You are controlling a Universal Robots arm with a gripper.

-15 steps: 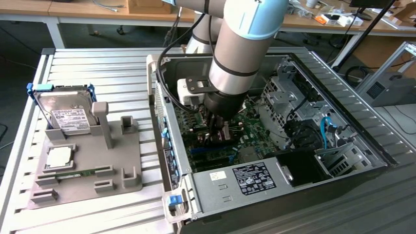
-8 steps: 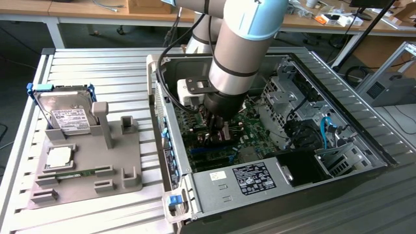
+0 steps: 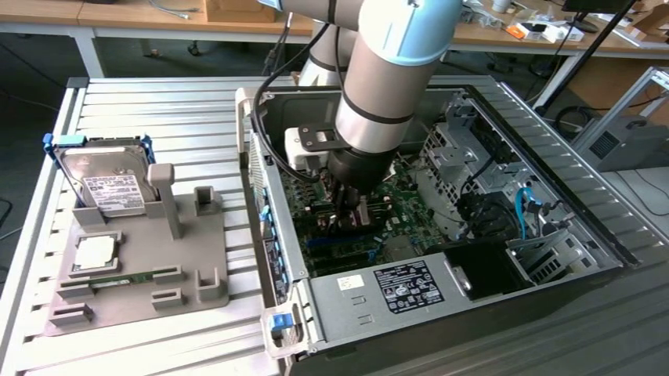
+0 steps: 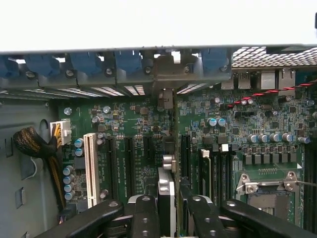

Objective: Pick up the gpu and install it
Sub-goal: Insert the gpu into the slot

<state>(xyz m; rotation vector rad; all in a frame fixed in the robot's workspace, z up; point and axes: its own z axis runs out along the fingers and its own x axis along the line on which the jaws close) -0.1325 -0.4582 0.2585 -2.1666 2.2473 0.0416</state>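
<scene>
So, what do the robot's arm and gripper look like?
The silver-grey cylindrical arm has a light blue joint cap and black ring bands; a black cable runs beside it, and a white box sits near the wrist. The black gripper has screw-studded fingers.

The arm reaches steeply down. Its gripper points downward, fingers closed on the gpu.

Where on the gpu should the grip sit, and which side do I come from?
Grip the gpu along its upper edge, from straight above, one finger on each flat face, as the gripper has it. It stands on edge over the motherboard, thin side up; slots and capacitors crowd it lower down, so probably only the top is free.
</scene>
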